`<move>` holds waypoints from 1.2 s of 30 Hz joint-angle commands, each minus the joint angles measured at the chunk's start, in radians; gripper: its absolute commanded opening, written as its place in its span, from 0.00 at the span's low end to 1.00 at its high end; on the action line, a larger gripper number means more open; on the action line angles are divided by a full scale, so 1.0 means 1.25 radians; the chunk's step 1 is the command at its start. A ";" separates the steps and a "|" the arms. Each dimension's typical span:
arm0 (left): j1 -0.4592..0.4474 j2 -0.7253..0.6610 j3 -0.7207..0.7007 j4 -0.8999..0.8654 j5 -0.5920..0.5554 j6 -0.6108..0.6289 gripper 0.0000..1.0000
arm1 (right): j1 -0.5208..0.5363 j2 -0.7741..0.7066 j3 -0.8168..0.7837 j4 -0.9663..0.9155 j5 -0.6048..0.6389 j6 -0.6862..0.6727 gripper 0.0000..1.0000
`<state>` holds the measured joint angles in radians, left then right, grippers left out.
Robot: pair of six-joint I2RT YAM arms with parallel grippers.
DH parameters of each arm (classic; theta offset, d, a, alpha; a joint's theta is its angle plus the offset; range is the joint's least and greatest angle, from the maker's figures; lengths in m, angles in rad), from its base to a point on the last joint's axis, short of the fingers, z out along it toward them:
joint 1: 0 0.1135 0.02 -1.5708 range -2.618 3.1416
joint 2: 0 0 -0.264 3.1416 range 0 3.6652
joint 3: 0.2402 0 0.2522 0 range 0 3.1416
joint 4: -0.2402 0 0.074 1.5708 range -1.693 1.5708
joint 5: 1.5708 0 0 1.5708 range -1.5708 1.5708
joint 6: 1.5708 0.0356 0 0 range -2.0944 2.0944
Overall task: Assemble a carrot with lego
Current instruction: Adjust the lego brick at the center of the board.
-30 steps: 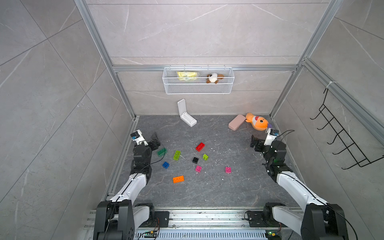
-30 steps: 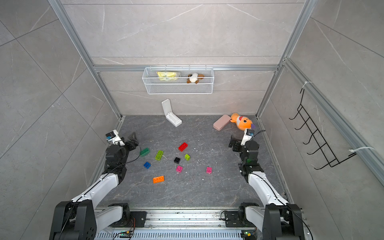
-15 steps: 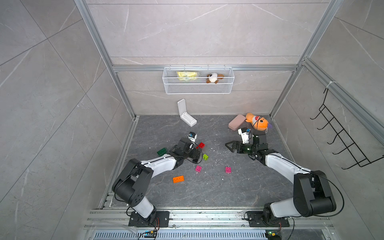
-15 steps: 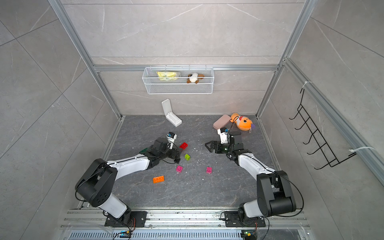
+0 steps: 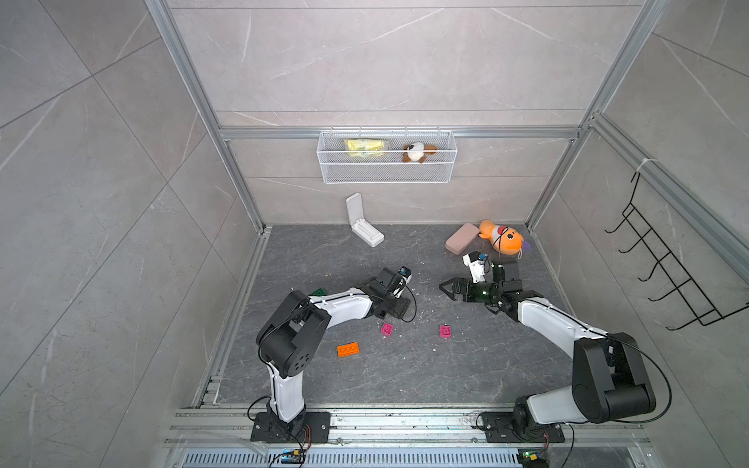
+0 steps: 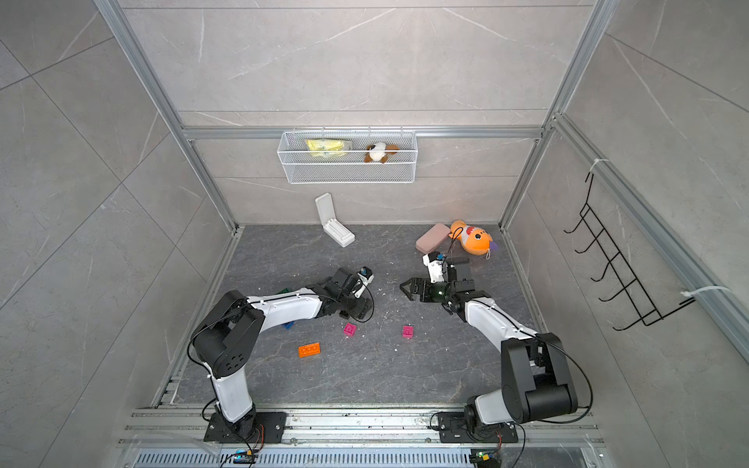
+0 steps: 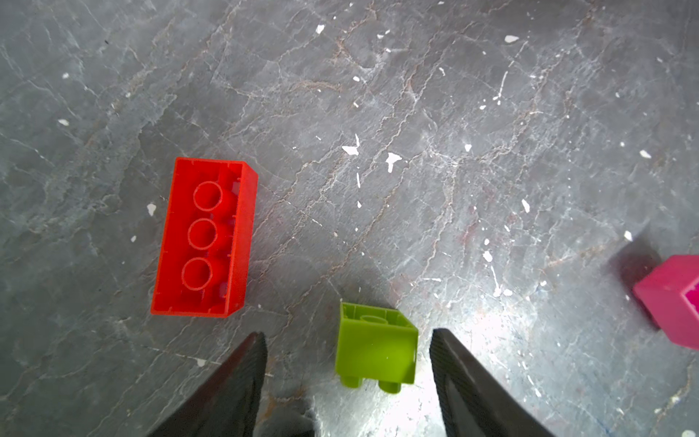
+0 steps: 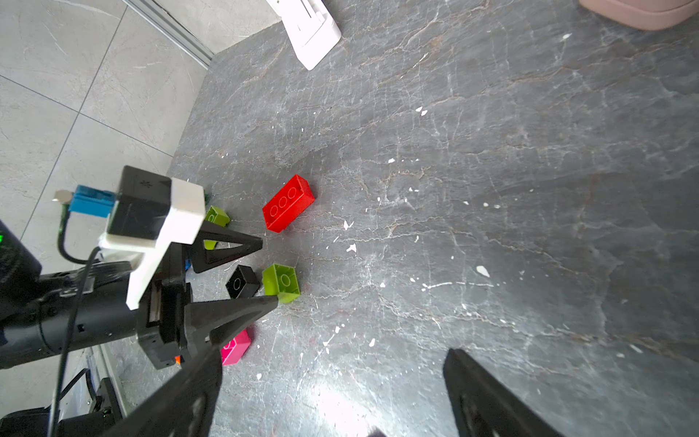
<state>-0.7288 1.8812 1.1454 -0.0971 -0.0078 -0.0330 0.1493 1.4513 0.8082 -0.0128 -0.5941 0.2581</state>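
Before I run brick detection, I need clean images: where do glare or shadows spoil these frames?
Left wrist view: white glare washes the floor beside the lime brick; right wrist view: a similar glare patch on the floor; both top views: evenly lit, no glare.

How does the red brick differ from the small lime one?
The red brick is oblong; the lime brick is square. Red lies hollow side up; lime is tipped on its side. Lime sits between the left end effector's tips; red lies outside them. Both rest on the floor.
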 commanded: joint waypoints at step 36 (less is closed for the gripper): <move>-0.068 0.047 -0.119 0.582 -0.068 -0.062 0.26 | -0.110 0.007 -0.010 -0.016 -0.038 0.047 0.95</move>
<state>-0.8024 1.9217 1.0069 0.4271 -0.0364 -0.1085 0.0128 1.4540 0.7967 -0.0406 -0.6159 0.3004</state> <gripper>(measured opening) 0.353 0.954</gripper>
